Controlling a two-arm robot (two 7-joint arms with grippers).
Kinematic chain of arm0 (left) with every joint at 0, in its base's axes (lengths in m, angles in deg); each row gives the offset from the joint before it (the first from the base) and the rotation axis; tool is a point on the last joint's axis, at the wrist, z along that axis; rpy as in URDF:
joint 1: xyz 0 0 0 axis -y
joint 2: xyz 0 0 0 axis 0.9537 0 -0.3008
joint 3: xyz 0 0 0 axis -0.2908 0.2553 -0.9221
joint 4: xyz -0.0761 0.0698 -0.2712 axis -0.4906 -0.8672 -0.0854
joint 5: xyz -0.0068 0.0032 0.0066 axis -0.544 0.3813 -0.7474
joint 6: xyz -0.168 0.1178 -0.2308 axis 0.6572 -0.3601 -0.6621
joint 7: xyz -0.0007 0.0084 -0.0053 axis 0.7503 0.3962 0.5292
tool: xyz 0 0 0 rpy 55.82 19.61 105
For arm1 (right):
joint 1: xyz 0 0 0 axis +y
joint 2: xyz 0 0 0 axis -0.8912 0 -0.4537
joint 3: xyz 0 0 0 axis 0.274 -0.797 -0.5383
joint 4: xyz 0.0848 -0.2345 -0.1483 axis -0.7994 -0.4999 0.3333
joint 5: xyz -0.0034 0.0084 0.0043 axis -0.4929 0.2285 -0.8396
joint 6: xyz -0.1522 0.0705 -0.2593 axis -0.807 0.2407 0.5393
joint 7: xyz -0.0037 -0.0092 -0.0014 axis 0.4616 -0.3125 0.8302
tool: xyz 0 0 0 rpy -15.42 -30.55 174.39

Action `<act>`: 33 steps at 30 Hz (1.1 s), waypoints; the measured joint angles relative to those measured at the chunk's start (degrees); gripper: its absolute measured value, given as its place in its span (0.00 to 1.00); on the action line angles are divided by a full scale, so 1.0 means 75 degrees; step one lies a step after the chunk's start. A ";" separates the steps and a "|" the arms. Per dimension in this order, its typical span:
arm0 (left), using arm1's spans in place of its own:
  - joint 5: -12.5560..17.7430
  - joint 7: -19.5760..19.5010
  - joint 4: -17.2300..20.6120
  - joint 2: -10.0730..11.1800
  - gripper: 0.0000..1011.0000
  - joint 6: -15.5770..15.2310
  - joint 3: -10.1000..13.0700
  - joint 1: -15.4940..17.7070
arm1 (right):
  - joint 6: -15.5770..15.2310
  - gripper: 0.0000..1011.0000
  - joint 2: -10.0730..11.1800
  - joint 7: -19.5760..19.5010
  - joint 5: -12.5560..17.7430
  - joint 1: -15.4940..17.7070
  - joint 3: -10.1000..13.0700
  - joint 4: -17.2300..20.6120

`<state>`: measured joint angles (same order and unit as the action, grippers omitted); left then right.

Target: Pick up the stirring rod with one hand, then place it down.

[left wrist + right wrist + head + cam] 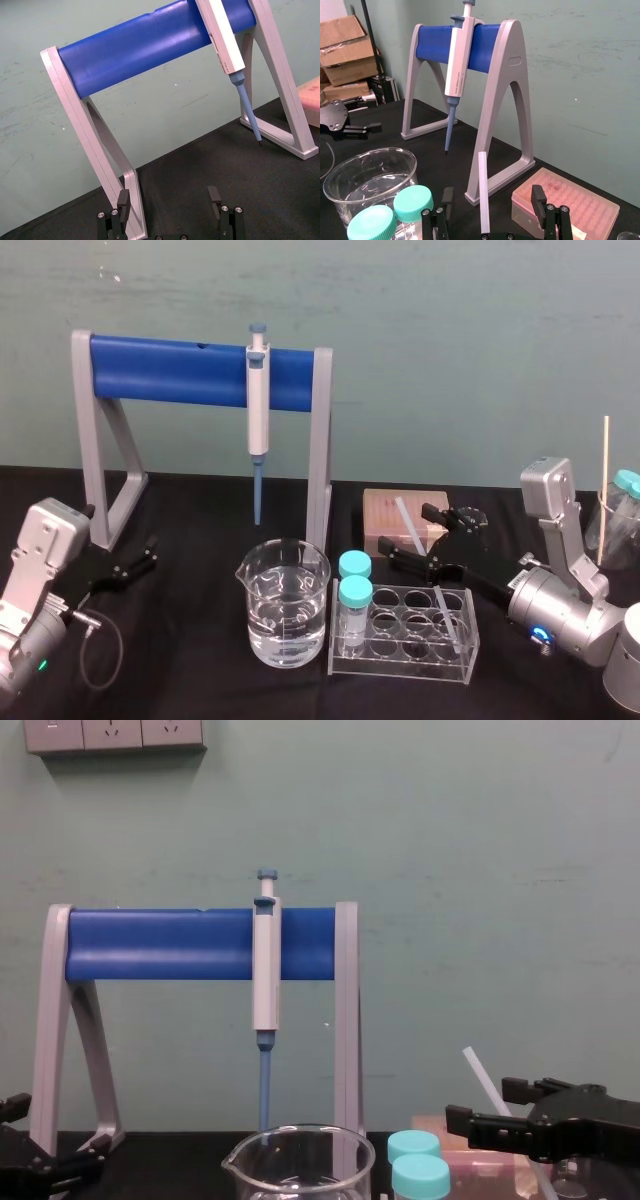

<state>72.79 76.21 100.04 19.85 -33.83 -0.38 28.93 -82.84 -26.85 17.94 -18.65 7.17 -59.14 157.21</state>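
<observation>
My right jaws [407,530] are hanging released on either side of the stirring rod [483,190] without touching it. The rod is leaning tilted in the clear tube rack [400,668] on the tabletop [200,680]. Nothing is gripped, so I am judging the lift not yet made. My left jaws [169,196] are sitting released and idle beside the stand [170,370]. Farther off, the pipette [258,410] is hanging there, its small print unreadable.

I note the thin translucent white stirring rod [483,192] looks like smooth, frosted plastic; round clear glass beaker [283,610] glossy; blue cylindrical stand bar [145,45] satin-smooth plastic; black tabletop [190,660] matt, finely textured.
</observation>
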 joint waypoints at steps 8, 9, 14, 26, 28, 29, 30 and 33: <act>0.0000 0.0000 0.0000 0.0000 0.99 0.0000 0.0000 0.0000 | 0.0003 0.83 0.0004 0.0000 0.0009 0.0000 -0.0005 0.0002; 0.0000 0.0000 0.0000 0.0000 0.99 0.0000 0.0000 0.0000 | 0.0003 0.80 0.0005 -0.0001 0.0009 0.0000 -0.0005 0.0002; 0.0000 0.0000 0.0000 0.0000 0.99 0.0000 0.0000 0.0001 | 0.0006 0.69 0.0008 -0.0001 0.0014 0.0000 -0.0005 0.0002; 0.0000 0.0000 0.0000 0.0000 0.99 0.0000 0.0000 0.0000 | 0.0008 0.26 0.0008 -0.0004 0.0019 0.0000 -0.0005 0.0002; 0.0000 0.0000 0.0000 0.0000 0.99 0.0000 0.0000 0.0000 | 0.0008 0.19 0.0008 -0.0004 0.0019 0.0000 -0.0005 0.0002; -0.0001 0.0000 0.0000 0.0000 0.99 0.0000 0.0000 0.0000 | 0.0008 0.17 0.0008 -0.0004 0.0019 0.0001 -0.0005 0.0002; 0.0000 0.0000 0.0000 0.0000 0.99 0.0000 0.0000 0.0000 | 0.0008 0.15 0.0008 -0.0004 0.0019 0.0001 -0.0005 0.0002; 0.0000 0.0000 0.0000 0.0000 0.99 0.0000 0.0000 0.0001 | 0.0008 0.07 0.0008 -0.0005 0.0019 0.0000 -0.0005 0.0002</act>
<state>72.79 76.21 100.04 19.85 -33.83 -0.38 28.94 -82.78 -26.80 17.91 -18.51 7.17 -59.18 157.22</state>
